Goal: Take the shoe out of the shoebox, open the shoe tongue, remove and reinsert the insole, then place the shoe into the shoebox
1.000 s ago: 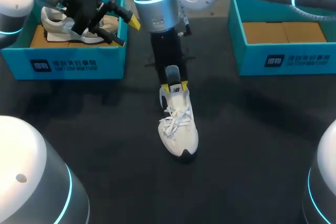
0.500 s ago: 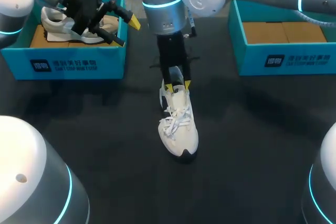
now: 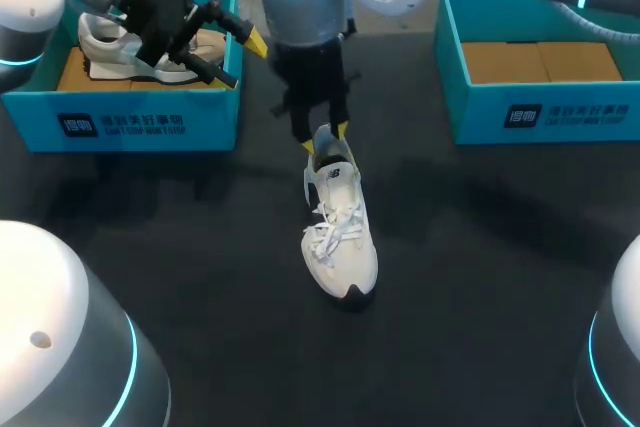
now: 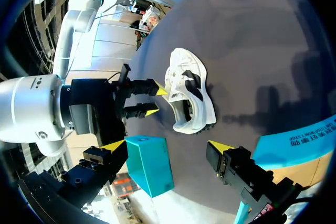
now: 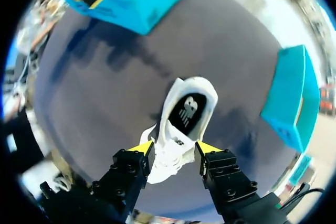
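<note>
**A:** Dark table [image 3: 200, 277] nearest the robot. What lay on it?

**B:** One white shoe [image 3: 340, 237], upright on its sole at the middle. Its toe pointed toward the robot and its heel away. The laces were loose, and the dark insole [image 5: 186, 111] sat inside the opening.

**A:** And the right gripper [image 3: 326, 137]?

**B:** It hung just over the heel end, with its fingers a modest gap apart and nothing held. From the left wrist view its yellow tips stood just short of the heel. The right wrist view looked down past its fingers onto the dark insole.

**A:** Farther back?

**B:** Two teal boxes sat at the far side, well apart. The left shoebox [image 3: 140, 122] held a second shoe [image 3: 110, 47], white and grey. The left gripper [image 3: 241, 55] hovered above that box's inner corner, its fingers spread wide and empty. The right shoebox [image 3: 540, 107] showed only its brown cardboard floor.
</note>
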### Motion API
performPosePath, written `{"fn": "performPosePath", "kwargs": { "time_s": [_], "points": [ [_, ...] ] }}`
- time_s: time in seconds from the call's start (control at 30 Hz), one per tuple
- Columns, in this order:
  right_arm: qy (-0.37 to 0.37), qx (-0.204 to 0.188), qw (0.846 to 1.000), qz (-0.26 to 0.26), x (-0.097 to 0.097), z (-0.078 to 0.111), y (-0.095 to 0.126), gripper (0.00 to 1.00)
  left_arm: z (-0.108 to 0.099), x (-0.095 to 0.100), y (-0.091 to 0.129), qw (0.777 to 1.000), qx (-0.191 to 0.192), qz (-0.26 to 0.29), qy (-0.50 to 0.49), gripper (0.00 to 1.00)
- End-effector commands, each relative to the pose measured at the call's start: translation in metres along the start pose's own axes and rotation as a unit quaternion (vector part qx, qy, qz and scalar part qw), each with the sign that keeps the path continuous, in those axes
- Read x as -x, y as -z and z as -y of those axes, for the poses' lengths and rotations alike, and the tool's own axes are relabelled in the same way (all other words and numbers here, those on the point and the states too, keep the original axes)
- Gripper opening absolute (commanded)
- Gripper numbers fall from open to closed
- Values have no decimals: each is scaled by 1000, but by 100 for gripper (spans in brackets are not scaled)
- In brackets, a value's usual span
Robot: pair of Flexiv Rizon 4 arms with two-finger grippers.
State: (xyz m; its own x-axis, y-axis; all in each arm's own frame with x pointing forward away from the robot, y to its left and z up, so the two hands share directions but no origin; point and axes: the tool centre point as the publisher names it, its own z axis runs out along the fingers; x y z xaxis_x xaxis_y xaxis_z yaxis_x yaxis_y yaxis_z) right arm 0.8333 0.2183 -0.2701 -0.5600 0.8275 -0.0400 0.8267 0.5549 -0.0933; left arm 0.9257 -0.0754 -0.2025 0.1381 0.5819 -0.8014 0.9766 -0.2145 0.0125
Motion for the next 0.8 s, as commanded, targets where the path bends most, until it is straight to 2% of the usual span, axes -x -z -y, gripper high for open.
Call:
{"fn": "performPosePath", "kwargs": {
  "time_s": [0.03,0.1,0.23,0.33,0.4,0.5,0.57,0.6,0.63,0.8],
  "points": [
    [221,37,974,13,0,-7,7,52,1,0,0,1000,0,-1,0,100],
    [233,54,971,15,1,-4,8,58,1,0,0,1000,0,-1,0,100],
    [236,86,968,6,9,5,8,58,1,0,0,1000,0,-1,0,100],
    [238,88,967,11,11,7,6,58,1,0,0,1000,0,-1,0,100],
    [241,92,966,12,13,9,6,63,1,0,0,1000,0,-1,0,100],
    [247,92,965,13,16,12,5,61,1,0,0,1000,0,-1,0,100],
    [250,93,964,11,16,12,5,63,1,0,0,1000,0,-1,0,100],
    [253,92,963,11,17,12,4,71,1,0,0,1000,0,-1,0,100],
    [254,92,963,9,17,11,4,100,1,0,0,1000,0,-1,0,100],
    [254,92,963,9,17,11,4,100,1,0,0,1000,0,-1,0,100]
  ]
}}
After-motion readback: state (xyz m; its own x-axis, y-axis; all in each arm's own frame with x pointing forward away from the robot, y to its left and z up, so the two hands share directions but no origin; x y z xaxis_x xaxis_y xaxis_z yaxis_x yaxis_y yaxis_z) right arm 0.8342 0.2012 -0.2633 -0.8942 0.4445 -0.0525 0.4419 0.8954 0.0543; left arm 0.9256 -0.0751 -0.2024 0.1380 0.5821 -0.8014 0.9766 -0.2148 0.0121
